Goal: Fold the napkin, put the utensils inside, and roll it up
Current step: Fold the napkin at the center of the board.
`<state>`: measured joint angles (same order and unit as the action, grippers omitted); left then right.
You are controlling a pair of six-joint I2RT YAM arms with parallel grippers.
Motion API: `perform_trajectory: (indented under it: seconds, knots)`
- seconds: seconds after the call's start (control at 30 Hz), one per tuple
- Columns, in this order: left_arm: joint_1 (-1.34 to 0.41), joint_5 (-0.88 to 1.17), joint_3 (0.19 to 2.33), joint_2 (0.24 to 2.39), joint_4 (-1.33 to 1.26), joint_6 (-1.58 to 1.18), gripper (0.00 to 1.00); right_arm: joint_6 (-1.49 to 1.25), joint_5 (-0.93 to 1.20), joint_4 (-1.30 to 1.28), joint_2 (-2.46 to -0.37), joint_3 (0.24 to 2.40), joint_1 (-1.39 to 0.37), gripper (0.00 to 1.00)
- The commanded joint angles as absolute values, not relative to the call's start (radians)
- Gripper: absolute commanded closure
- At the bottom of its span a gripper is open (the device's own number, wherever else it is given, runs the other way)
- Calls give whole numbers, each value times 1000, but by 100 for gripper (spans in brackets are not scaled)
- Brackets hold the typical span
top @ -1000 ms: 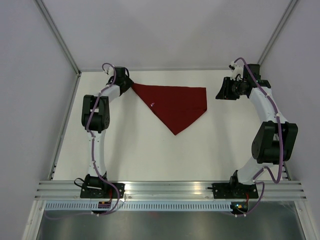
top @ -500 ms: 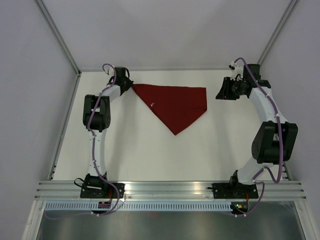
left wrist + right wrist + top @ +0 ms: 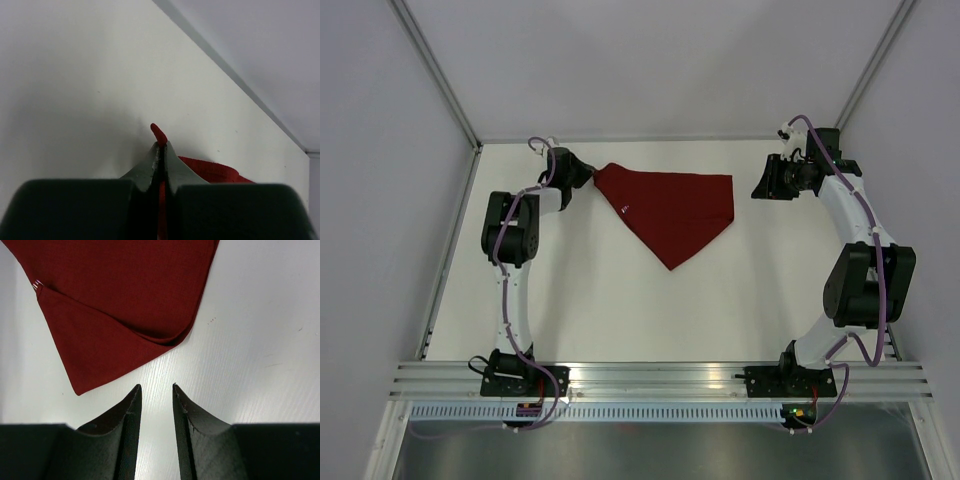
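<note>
On the white table [image 3: 620, 310], the dark red napkin [image 3: 675, 212] lies folded into a four-sided shape at the far middle, its left corner raised. The left gripper [image 3: 160, 146] is pinched tight on that corner, a sensible hold, since the cloth looks light, limp and apt to sag or unfold. The right gripper [image 3: 156, 388] hovers just beside the opposite corner, fingers narrowly parted, empty. A pale sliver [image 3: 36, 285] at the fold may be the fork.

On the far half of the desk [image 3: 620, 310] the napkin [image 3: 670, 210] lies between both arms, its left corner in the left gripper [image 3: 591, 177], the right gripper [image 3: 758, 183] just off its right edge.
</note>
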<state>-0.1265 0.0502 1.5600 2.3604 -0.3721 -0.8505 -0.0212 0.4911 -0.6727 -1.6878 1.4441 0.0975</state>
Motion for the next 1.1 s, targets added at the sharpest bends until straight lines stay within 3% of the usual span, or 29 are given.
perform_trajectory:
  seconds: [0.0,0.3,1.07]
  knots:
    - [-149,121,1502,2221,-587,-818,96,-17,503,-672,-1658,1453,100,63]
    - [-167,179,1350,2117,-764,-805,97,-15,500,-669,-1658,1453,98,63]
    - [-327,606,1120,2054,-980,-747,98,-21,505,-664,-1658,1451,98,63]
